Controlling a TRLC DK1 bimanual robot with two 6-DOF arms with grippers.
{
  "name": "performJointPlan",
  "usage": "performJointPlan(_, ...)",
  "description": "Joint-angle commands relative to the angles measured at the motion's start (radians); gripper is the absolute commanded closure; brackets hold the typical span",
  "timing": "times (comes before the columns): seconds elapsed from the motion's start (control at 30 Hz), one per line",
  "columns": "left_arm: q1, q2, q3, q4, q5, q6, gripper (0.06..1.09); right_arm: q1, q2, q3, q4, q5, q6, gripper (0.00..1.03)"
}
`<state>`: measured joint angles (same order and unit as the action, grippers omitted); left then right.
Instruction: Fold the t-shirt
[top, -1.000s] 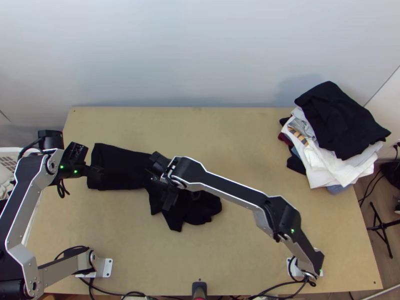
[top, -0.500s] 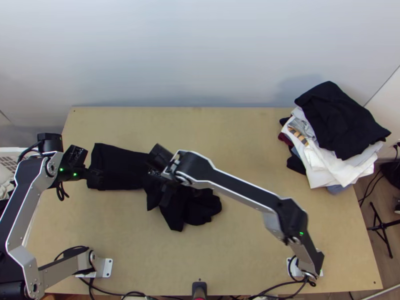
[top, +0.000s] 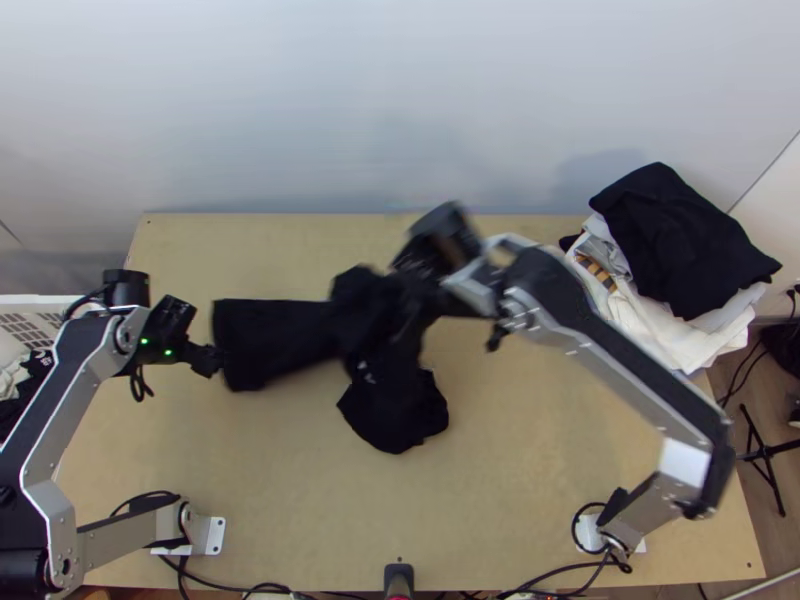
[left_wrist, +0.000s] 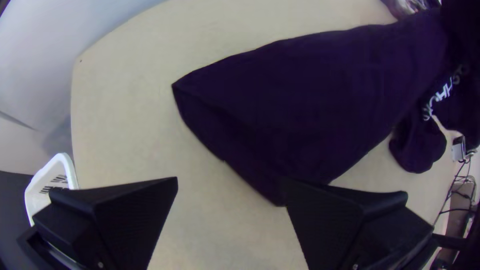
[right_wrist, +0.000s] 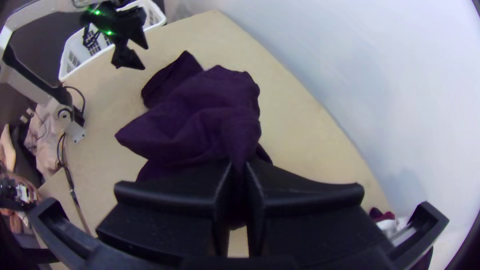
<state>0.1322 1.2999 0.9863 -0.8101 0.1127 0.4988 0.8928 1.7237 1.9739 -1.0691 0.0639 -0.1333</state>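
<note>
Across the pale tabletop (left_wrist: 125, 115) lies the black t-shirt (left_wrist: 300, 100), its nearer part a smooth, broad length ending in a slanting edge between two corners. Farther along, white lettering (left_wrist: 442, 95) shows on the cloth, beside a rounded flap. The left gripper (top: 214, 359) has its two black fingers (left_wrist: 125, 215) wide apart with nothing between them; one overlaps a shirt corner in view, contact unclear. Past the tabletop's edge stands a slotted white basket (left_wrist: 68, 167).
</note>
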Motion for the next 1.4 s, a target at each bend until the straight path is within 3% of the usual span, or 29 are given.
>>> performJointPlan(0.0, -0.091, 0.038, -0.001, 0.032, -0.042, 0.007, 0.1, -0.164, -0.145, -0.107, 0.005, 0.005, 0.034, 1.0)
performJointPlan(0.17, -0.183, 0.078, 0.005, 0.046, -0.051, 0.003, 0.1, -0.169, -0.187, -0.21, 0.005, 0.007, 0.032, 1.0)
performJointPlan(0.57, -0.497, 0.124, 0.037, 0.052, -0.076, -0.022, 0.1, -0.176, -0.119, -0.191, 0.024, 0.008, 0.02, 1.0)
performJointPlan(0.83, -0.543, 0.17, 0.051, 0.046, -0.053, -0.019, 0.1, -0.176, -0.081, -0.173, 0.024, 0.01, 0.009, 1.0)
performJointPlan(1.1, -0.58, 0.306, 0.063, 0.164, -0.058, -0.043, 0.11, -0.176, -0.067, -0.17, 0.026, 0.011, 0.003, 1.0)
performJointPlan(1.2, -0.577, 0.355, 0.092, 0.178, -0.054, -0.054, 0.27, -0.176, -0.065, -0.168, 0.026, 0.017, 0.0, 1.0)
performJointPlan(1.27, -0.572, 0.371, 0.08, 0.216, -0.042, -0.04, 0.42, -0.176, -0.065, -0.17, 0.026, 0.019, -0.005, 1.0)
performJointPlan(1.37, -0.557, 0.355, 0.025, 0.344, -0.004, -0.017, 0.78, -0.176, -0.067, -0.172, 0.024, 0.024, -0.006, 1.0)
